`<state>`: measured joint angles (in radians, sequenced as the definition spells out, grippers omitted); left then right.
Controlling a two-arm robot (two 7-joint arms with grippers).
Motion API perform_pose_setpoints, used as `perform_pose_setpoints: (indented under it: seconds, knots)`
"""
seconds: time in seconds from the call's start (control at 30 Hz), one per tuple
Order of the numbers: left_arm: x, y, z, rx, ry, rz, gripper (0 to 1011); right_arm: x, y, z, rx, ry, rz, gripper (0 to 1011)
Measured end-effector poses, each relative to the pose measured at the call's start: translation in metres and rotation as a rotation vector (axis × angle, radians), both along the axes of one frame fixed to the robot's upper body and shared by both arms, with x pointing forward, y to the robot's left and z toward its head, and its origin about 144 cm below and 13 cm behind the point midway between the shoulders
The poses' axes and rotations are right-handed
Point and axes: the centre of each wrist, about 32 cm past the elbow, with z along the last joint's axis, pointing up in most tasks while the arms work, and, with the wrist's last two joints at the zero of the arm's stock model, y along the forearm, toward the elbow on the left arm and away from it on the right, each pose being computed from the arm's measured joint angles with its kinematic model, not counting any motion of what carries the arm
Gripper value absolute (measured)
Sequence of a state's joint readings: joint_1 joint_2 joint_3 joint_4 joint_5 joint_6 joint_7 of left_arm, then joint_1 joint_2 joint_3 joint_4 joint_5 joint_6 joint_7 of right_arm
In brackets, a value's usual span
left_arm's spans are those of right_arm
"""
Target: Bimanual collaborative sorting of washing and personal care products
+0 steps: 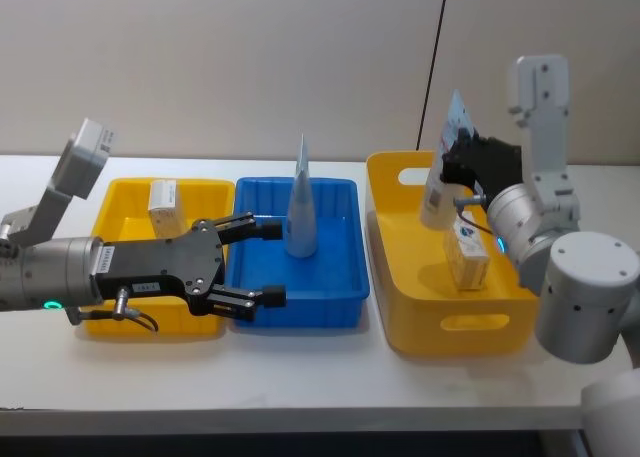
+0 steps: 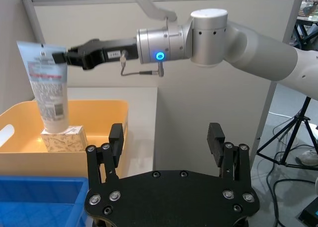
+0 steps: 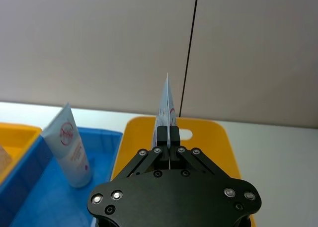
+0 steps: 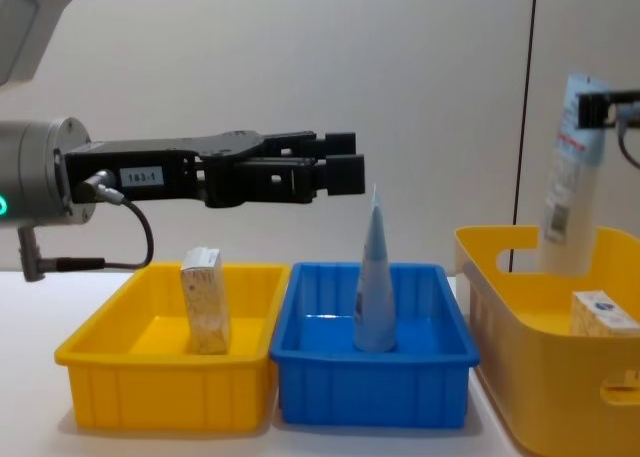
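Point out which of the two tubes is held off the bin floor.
The tube over the large yellow bin: the right gripper pinches its flat end, its cap hanging clear. The other tube stands alone on its cap in the blue bin.

Glossy moulded plastic on the blue bin [image 1: 340, 287] and both yellow bins [image 1: 215, 192] [image 1: 400, 307], smooth soft plastic on the light-blue tube [image 2: 49, 88] at upper right, matt speckled cardboard on the tan box [image 4: 203, 297], matt black gripper housing [image 3: 171, 194].

Silver-grey cylindrical arms with glowing blue-green rings; black grippers [image 1: 250, 260] studded with screws; thin looping grey cables.
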<state>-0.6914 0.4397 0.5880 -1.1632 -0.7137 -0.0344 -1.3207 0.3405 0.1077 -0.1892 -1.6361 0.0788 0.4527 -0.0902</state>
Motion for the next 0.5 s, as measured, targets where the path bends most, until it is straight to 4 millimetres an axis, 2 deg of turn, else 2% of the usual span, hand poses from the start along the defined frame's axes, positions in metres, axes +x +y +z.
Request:
perform_pose_setpoints:
  seconds: [0.1,0.27,0.5]
  knots:
    - [0.000,0.000,0.000,0.000,0.000,0.000,1001,0.001,0.000,-0.007,-0.013,0.022,-0.004,17]
    - [0.000,0.000,0.000,0.000,0.000,0.000,1001,0.002,0.000,-0.018,-0.033,0.051,-0.007,127]
    - [0.000,0.000,0.000,0.000,0.000,0.000,1002,0.003,0.002,-0.030,-0.053,0.088,-0.007,378]
